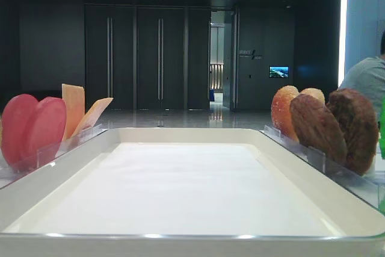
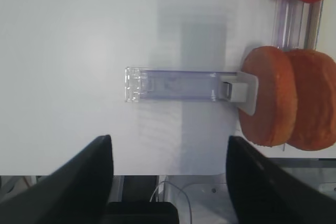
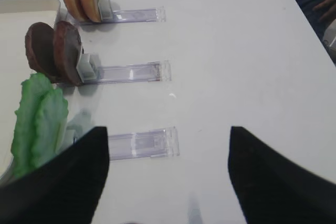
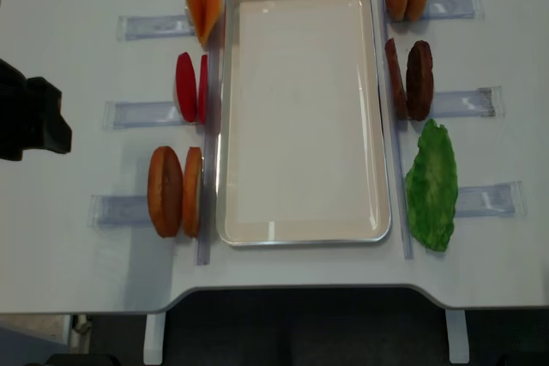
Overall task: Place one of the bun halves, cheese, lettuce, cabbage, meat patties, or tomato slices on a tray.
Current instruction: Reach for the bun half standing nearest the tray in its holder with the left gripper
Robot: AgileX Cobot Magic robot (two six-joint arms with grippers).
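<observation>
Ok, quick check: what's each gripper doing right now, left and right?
Left gripper: open, holding nothing, above the table short of the bun halves.
Right gripper: open, holding nothing, beside the lettuce.

The low exterior view sits at rim height of the large white rectangular tray, looking along its length. The overhead exterior view looks straight down on part of the white table. Each wrist view looks down past its own black pincer fingers at clear plastic racks ahead. Both exterior views share the tray.
</observation>
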